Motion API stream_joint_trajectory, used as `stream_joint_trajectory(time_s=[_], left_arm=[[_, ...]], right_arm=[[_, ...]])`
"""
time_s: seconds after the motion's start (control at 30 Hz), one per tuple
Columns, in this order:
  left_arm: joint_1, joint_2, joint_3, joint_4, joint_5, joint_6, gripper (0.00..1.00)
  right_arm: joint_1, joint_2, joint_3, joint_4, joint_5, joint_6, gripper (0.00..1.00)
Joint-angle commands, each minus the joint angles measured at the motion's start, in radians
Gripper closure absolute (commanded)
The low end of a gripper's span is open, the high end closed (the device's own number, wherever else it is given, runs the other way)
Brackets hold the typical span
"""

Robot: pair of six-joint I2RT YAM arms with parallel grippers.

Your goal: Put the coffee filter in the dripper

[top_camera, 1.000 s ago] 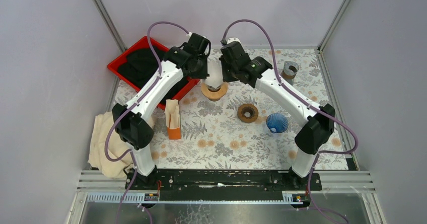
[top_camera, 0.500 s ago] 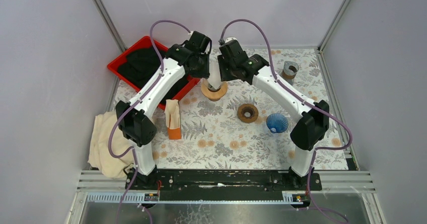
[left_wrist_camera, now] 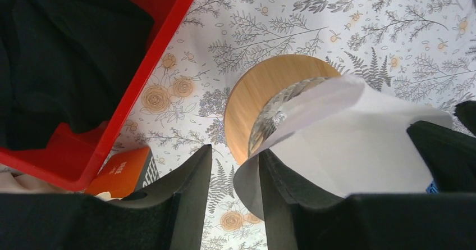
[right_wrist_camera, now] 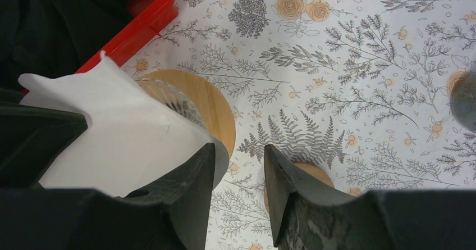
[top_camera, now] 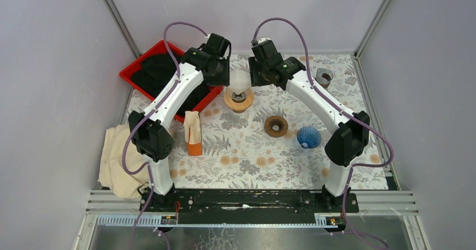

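Looking down from the top camera, we see both arms reaching to the far middle of the table (top_camera: 252,166). The white coffee filter (top_camera: 239,80) stands there in the glass dripper (top_camera: 241,95), which sits on its round wooden base (top_camera: 238,106). The left gripper (top_camera: 227,80) and the right gripper (top_camera: 253,80) flank the paper, each just beside it; from here we cannot tell whether they touch it. A red tray (top_camera: 134,63) holding a black cloth (top_camera: 154,73) lies at the far left. An orange box (top_camera: 193,148) stands nearer us, and a beige cloth (top_camera: 115,160) lies at the left edge. A wooden ring (top_camera: 276,126), a blue dripper (top_camera: 309,137) and a metal cup (top_camera: 323,77) sit to the right, well apart from the filter.

From the left wrist, we find its fingers (left_wrist_camera: 188,199) spread, with patterned table showing through the gap. The filter rises out of the ribbed glass rim. One curled edge of it reaches into the gap beside one finger, unclamped.

From the right wrist, its fingers (right_wrist_camera: 283,199) are likewise parted, nothing pinched between them. The filter, seated in the dripper, shows just past the finger nearest it.
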Motion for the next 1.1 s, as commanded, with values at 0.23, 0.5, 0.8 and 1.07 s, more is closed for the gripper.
stream_joint_trajectory(time_s=[0.23,0.5,0.8,1.07], left_arm=[[0.028,-0.031,-0.053,0.019,0.034,0.017,0.55],[0.027,-0.033,-0.046,0.03,0.076,0.021,0.48],[0.039,-0.035,-0.007,0.029,0.117,0.027,0.39],[0.048,-0.023,0.004,0.029,0.14,0.041,0.35]], right_arm=[[-0.018,-0.006,0.005,0.03,-0.087,-0.023,0.52],[-0.018,0.0,0.009,0.035,-0.123,-0.032,0.48],[-0.018,-0.002,0.028,0.034,-0.15,-0.048,0.42],[-0.019,0.026,0.063,0.037,-0.152,-0.066,0.38]])
